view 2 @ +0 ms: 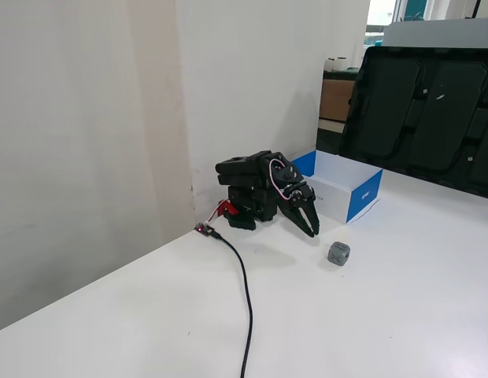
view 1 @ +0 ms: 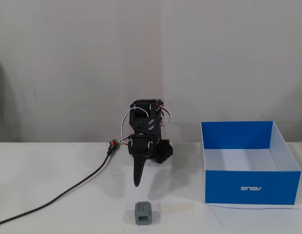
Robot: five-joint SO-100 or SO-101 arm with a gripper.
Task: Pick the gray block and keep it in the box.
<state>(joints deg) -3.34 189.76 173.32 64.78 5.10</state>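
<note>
White matte table against a plain pale wall; in a fixed view a large dark panel leans at the far right behind the table, cardboard-coloured stuff past it. Box next: big rectangular cardboard, bright blue outside with small white logo, white floor and blue back wall inside, open top, sits on the table at the right in a fixed view, nothing visible in it. Black arm folded low against the wall, plastic shell, white and red wires looped over it. Black cable runs from a red-tipped plug by the arm's base across the table to the lower left. Gripper points down and forward, hanging just above the table, fingers look pressed together to a narrow point, nothing in them. Pale beige tape strip lies flat on the table. Gray block is small, cube-like, rounded edges, grooved faces, on the table in front of the gripper tip, near but apart, just beside the tape, well clear of the box; same in the other fixed view.
</note>
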